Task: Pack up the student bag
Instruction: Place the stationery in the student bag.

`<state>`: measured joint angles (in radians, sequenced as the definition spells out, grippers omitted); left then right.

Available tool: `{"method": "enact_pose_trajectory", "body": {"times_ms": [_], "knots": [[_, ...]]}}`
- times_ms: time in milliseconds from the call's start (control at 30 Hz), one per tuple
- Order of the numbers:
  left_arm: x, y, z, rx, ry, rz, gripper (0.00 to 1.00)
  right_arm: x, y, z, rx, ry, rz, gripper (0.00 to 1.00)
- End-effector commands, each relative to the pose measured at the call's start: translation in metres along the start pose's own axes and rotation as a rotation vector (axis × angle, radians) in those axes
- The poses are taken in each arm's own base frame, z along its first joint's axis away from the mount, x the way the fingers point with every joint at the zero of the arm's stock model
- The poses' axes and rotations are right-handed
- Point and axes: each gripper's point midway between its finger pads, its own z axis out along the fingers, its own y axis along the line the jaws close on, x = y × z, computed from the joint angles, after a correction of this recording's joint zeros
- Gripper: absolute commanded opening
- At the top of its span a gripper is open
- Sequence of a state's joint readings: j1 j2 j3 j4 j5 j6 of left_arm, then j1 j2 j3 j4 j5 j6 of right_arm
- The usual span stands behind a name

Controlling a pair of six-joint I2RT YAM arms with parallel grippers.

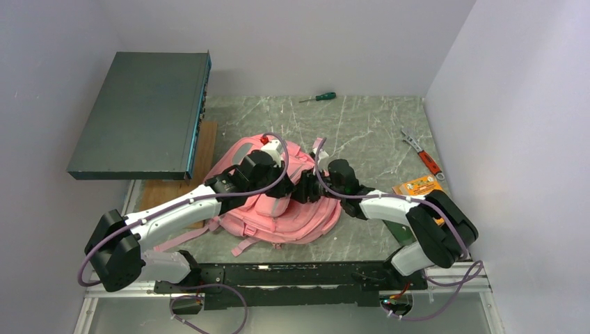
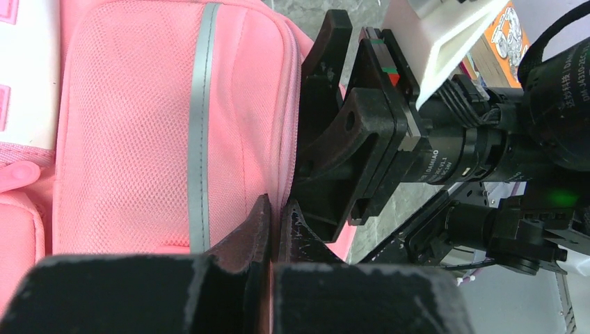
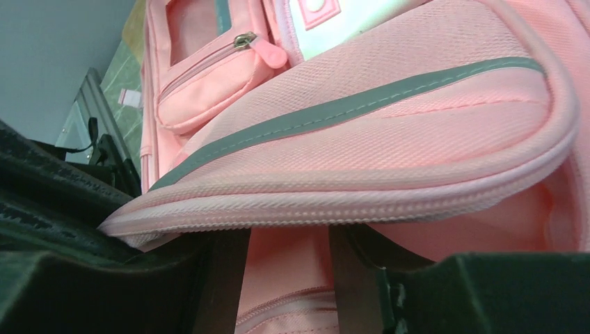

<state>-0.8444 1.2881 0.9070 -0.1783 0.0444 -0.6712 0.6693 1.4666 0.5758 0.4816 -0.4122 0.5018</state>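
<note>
The student bag point(image 1: 243, 156), a soft pink backpack with grey trim, lies flat in the middle of the marble table. My left gripper point(image 1: 280, 203) comes from the lower left and is shut on the bag's pink zip edge point(image 2: 289, 104), a thin strip of fabric between its fingertips point(image 2: 261, 223). My right gripper point(image 1: 300, 189) meets it from the right. Its fingers point(image 3: 222, 278) stand apart, and their tips are hidden under the bag's zipped flap point(image 3: 348, 195). Pink fabric fills the gap between them. In the left wrist view the right gripper point(image 2: 306, 139) presses against the bag's side.
A dark grey flat case point(image 1: 146, 115) stands raised at the left over a wooden board point(image 1: 177, 188). A green-handled screwdriver point(image 1: 319, 97) lies at the back, and a red-handled tool point(image 1: 424, 156) and an orange packet point(image 1: 417, 186) lie at the right. Walls close in on both sides.
</note>
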Motion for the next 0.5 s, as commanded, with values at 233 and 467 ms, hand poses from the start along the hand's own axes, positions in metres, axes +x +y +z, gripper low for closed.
{"method": "enact_pose_trajectory", "body": {"times_ms": [233, 467], "knots": [[-0.015, -0.025, 0.011, 0.077, -0.016, 0.005, 0.00, -0.016, -0.013, -0.047, 0.194, -0.062, -0.062, 0.73], [-0.023, -0.023, 0.033, 0.071, 0.009, 0.011, 0.00, 0.005, 0.018, -0.096, 0.247, 0.017, 0.092, 0.70]]}}
